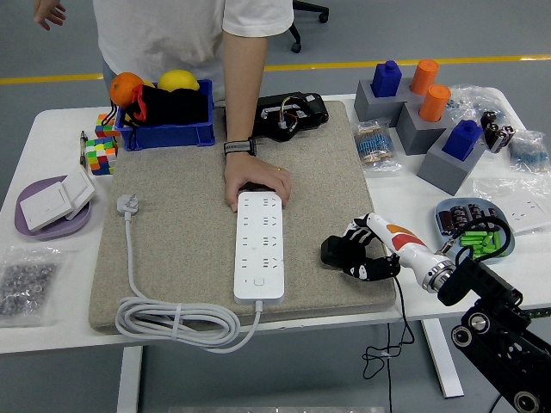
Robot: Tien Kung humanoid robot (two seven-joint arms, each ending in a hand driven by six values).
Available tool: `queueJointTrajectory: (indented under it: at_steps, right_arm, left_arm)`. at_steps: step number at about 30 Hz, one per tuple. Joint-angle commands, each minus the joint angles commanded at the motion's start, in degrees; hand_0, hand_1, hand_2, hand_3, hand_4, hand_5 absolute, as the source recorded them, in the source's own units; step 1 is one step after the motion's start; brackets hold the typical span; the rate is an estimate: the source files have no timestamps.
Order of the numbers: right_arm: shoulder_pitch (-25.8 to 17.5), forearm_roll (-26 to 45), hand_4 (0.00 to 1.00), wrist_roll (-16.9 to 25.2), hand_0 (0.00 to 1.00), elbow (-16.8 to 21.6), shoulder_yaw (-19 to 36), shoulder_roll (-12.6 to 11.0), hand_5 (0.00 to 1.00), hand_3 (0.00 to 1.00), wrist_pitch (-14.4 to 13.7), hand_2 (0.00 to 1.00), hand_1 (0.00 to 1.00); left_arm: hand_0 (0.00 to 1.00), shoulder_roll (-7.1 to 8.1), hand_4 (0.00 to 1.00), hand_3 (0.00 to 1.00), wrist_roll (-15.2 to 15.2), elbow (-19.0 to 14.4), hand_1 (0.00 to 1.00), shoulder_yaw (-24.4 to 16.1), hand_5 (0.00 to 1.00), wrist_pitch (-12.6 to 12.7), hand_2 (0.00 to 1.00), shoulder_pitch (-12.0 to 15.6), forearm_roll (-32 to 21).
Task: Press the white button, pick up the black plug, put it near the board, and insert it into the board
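The black plug (pixel 337 250) sits on the beige mat (pixel 172 215), well right of the white power strip (pixel 259 245), with the right hand (pixel 360 254) curled around it, fingers closed on its body. It looks small, light and rigid, a hard plastic block that should not deform; its smooth sides could slip, so the grip belongs across the body, leaving the prongs free. Its cord trails off the table edge and may tug. A person's hand (pixel 256 181) steadies the strip's far end. The left hand is out of view.
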Motion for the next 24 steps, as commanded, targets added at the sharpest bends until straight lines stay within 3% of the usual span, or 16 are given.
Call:
queueJointTrajectory:
  at_steps: [9,10,15,16,24]
  right_arm:
    - [0.2,0.3,0.875,1.2,0.406,-0.2,-0.4,-0.1,0.002,0.395,-1.0,0.484,0.446]
    - [0.2,0.4,0.793,1.4,0.412,-0.2,-0.4,-0.1,0.002,0.327,-1.2,0.387,0.418]
    - [0.3,0.0,0.793,1.7,0.412,-0.1,-0.7,-0.3,0.002,0.327,-1.9,0.387,0.418]
    - [0.3,0.0,0.811,1.8,0.396,-0.1,-0.7,-0.3,0.002,0.34,-2.0,0.339,0.389]
    - [0.3,0.5,0.821,2.3,0.393,-0.3,-0.9,-0.4,0.002,0.35,-2.5,0.345,0.389]
  left_arm:
    - [0.833,0.12,0.602,0.807,0.1,0.0,0.802,0.2,0.501,0.0,0.782,-0.1,-0.2]
    - [0.833,0.15,0.602,0.807,0.1,0.0,0.803,0.2,0.503,0.0,0.781,-0.1,-0.1]
    - [0.833,0.29,0.602,0.807,0.1,0.0,0.803,0.1,0.503,0.0,0.781,-0.2,0.0]
    - [0.833,0.31,0.602,0.807,0.1,0.0,0.802,0.2,0.502,0.0,0.781,-0.3,0.0]
    - [0.833,0.4,0.602,0.807,0.2,0.0,0.803,0.4,0.501,-0.1,0.781,-0.4,0.0]
